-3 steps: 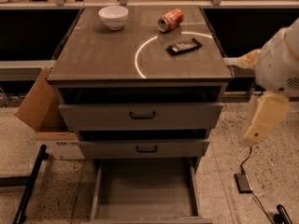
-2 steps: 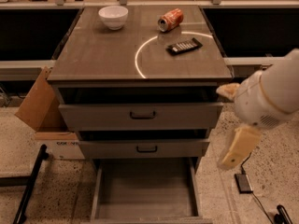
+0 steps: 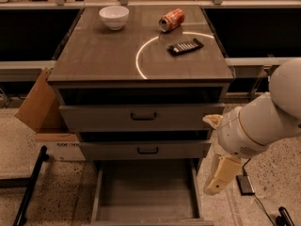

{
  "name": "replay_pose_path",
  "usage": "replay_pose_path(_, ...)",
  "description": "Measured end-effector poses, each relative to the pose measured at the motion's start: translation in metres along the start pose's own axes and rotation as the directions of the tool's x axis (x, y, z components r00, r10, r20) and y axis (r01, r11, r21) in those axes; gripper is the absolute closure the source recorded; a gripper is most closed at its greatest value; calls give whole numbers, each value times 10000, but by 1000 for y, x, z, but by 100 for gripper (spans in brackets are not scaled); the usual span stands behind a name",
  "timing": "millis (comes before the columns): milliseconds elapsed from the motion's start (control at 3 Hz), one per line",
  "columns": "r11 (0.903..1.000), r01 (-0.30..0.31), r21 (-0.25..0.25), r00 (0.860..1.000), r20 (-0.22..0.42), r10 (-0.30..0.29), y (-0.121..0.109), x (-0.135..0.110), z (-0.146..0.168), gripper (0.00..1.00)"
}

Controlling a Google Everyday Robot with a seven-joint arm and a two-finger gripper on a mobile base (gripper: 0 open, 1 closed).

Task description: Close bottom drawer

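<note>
The bottom drawer (image 3: 146,192) is the lowest of three grey drawers and is pulled far out, so its plain grey inside shows. Its front panel and handle are cut off by the lower edge of the view. My gripper (image 3: 219,177) hangs from the white arm at the right. It is just outside the drawer's right side wall, but well above it, about level with the cabinet top, and points down. It does not touch the drawer. The mid-sized drawer (image 3: 146,149) and the widest drawer (image 3: 141,117) above it stick out slightly.
On the cabinet top stand a white bowl (image 3: 114,17), a tipped orange can (image 3: 171,20) and a dark flat device (image 3: 185,46). A cardboard box (image 3: 40,107) leans at the cabinet's left. A black stand leg (image 3: 30,187) lies on the floor at the left, and a black adapter with cable (image 3: 245,185) at the right.
My arm has swung left and down, from beside the cabinet top's right edge to well above and just outside the open bottom drawer's right wall. The drawers have not moved.
</note>
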State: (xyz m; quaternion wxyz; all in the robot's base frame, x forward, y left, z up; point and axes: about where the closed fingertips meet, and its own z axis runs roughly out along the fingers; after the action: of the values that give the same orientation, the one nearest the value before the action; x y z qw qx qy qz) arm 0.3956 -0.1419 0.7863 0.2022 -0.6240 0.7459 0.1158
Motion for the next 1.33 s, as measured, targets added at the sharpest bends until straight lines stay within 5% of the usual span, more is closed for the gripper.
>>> replay_pose_path(667, 9989, -34, -472, 9990, 450, 56, 1, 55, 57, 0)
replay_pose_path(1333, 9861, 151, -1657, 9923, 1239, 57, 19, 125, 139, 0)
